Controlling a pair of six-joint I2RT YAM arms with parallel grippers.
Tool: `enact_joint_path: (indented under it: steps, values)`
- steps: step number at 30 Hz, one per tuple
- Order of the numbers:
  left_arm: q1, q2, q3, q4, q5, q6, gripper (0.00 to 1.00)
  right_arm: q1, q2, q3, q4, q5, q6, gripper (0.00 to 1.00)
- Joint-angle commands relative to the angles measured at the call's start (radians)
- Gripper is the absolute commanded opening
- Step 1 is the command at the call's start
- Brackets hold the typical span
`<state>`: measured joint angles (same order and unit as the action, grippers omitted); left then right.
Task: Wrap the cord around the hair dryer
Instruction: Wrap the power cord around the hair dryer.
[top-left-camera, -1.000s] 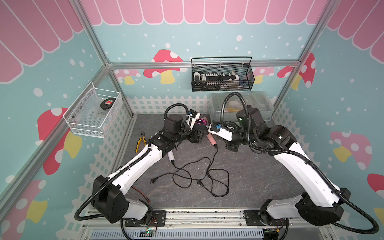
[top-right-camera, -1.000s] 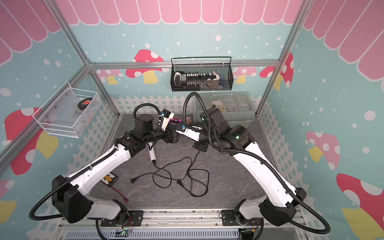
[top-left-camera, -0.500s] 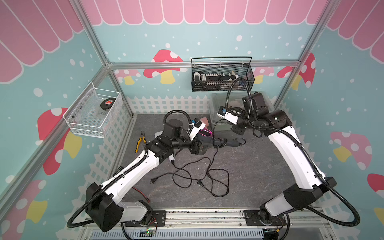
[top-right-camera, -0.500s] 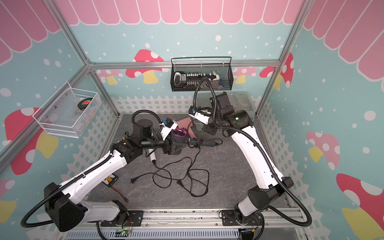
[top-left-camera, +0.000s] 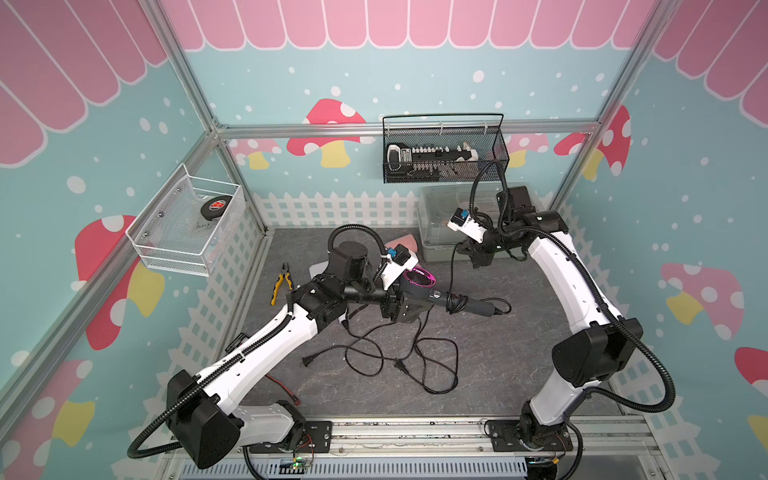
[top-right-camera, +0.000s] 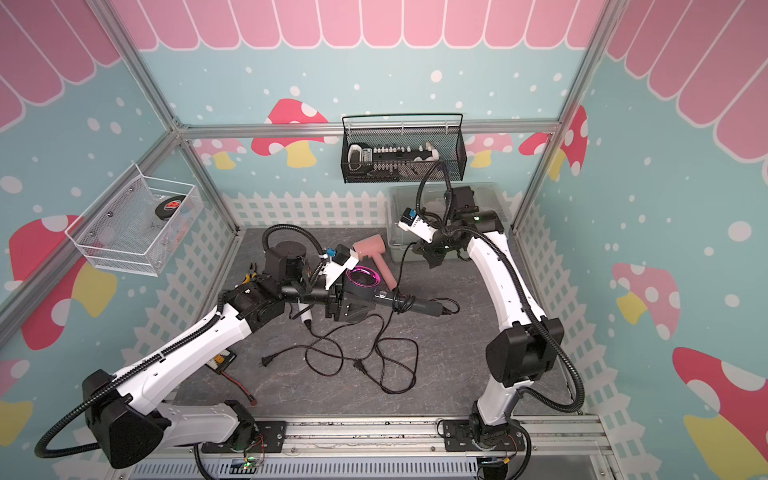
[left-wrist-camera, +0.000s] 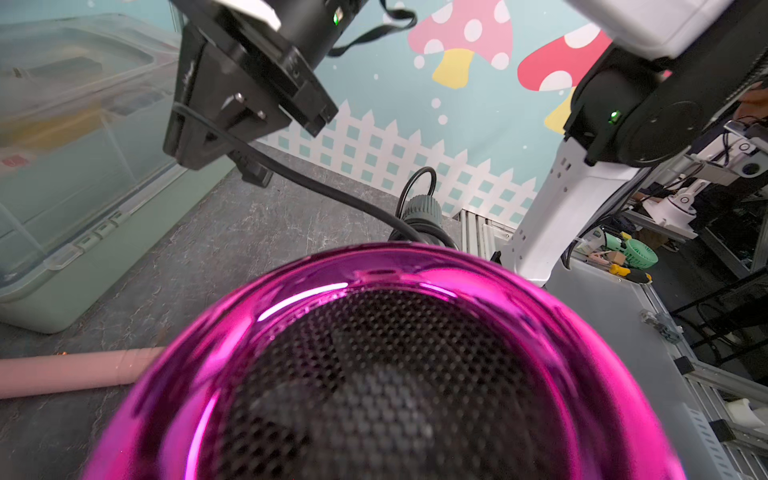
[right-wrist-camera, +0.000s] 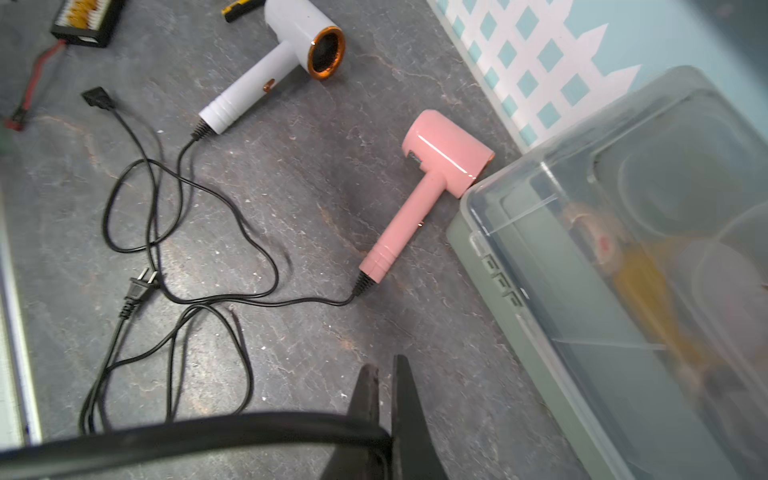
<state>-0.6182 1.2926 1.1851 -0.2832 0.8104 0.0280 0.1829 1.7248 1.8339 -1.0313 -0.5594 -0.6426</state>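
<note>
Above the middle of the surface (top-left-camera: 519, 353), the black hair dryer (top-left-camera: 417, 278) hangs roughly level, its handle (top-left-camera: 476, 306) pointing toward the right arm. The wrapping looks to be at an early stage. A few turns of cord (top-left-camera: 451, 270) sit bunched at mid-handle, and from them a stretch climbs to the right end effector (top-left-camera: 478, 259), which is raised just in front of the plastic bin (top-left-camera: 434, 254). Loose loops (top-left-camera: 436, 361) of black cord lie below. I cannot tell whether they belong to this dryer, to the pink dryer (right-wrist-camera: 440, 153) or to the white dryer (right-wrist-camera: 291, 37).

Clamped across the dryer's body, the left end effector (top-left-camera: 409, 301) stands partly open around it. The right end effector's jaws are pressed together, pinching the cord.
</note>
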Motion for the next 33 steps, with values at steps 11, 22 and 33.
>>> enact_joint_path:
  steps: [11,22,33]
  values:
    - [0.073,-0.026,-0.061,0.466,0.196,-0.275,0.0,-0.13,-0.044,-0.34,0.385,-0.548,0.181,0.0]
    - [0.121,0.029,-0.122,0.836,0.122,-0.521,0.0,-0.14,-0.151,-0.647,0.855,-0.607,0.572,0.0]
    - [0.133,0.054,-0.135,0.97,0.035,-0.608,0.0,-0.14,-0.235,-0.874,1.2,-0.609,0.83,0.08]
